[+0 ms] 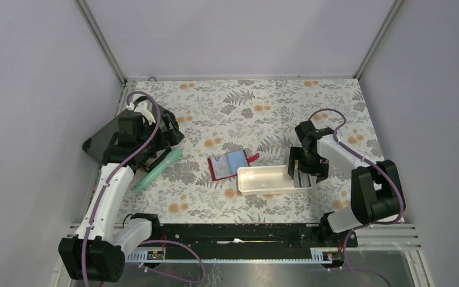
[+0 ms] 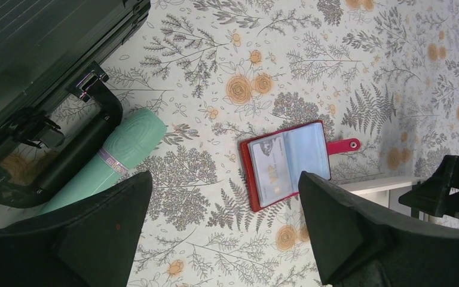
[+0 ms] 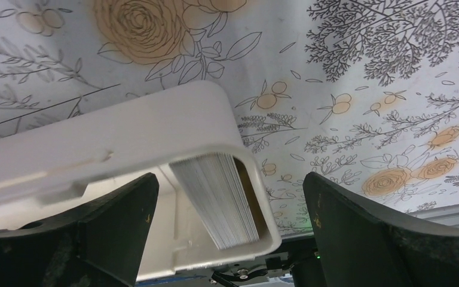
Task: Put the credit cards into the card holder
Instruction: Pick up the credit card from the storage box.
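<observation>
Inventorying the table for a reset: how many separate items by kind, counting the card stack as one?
Red card holder: 1
White tray: 1
Card stack: 1
Mint-green cylinder: 1
Dark hard case: 1
Total: 5

The table covering (image 1: 263, 113) is a matt floral print, cloth or paper I cannot tell. The card holder (image 2: 284, 164) is red and leather-like, with faintly glossy clear plastic sleeves. At its four o'clock is the white tray (image 3: 125, 128) of smooth, softly shiny plastic, with the credit cards (image 3: 215, 197) showing thin pale edges. At nine o'clock lies a finely embossed mint roll (image 2: 119, 155), beside a ribbed dark case (image 2: 30, 48) with a shiny metal latch.
</observation>
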Robot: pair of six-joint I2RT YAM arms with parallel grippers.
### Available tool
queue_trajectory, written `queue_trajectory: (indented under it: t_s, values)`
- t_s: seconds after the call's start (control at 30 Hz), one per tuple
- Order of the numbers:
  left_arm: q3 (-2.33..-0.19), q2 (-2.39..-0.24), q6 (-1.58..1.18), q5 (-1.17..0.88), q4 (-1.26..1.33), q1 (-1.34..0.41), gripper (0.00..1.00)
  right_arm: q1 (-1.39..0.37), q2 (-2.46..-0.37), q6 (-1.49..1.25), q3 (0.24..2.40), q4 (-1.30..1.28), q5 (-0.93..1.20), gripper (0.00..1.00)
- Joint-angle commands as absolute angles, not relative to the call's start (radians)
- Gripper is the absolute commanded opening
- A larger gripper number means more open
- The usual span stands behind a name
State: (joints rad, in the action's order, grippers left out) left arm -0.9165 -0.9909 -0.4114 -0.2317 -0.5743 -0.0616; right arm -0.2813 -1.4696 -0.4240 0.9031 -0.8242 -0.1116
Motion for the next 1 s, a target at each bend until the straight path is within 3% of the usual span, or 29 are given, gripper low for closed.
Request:
queue_trajectory:
  t_s: [0.0, 0.83, 0.97]
  values:
    - [-0.913, -0.959, -0.407, -0.228, -0.535, -0.054, 0.99, -0.278, -1.515, -0.437, 0.895, -0.816, -0.147, 0.97]
    - [-0.905, -0.942, -0.408, -0.238, -0.534, -0.053, 0.99, -0.278, -1.455, -0.45, 0.992, -0.912, -0.21, 0.75]
    - [-0.904, -0.939, -0.408, -0.241, -0.532, -0.053, 0.99, -0.282, -1.464, -0.437, 0.986, -0.9, -0.176, 0.78]
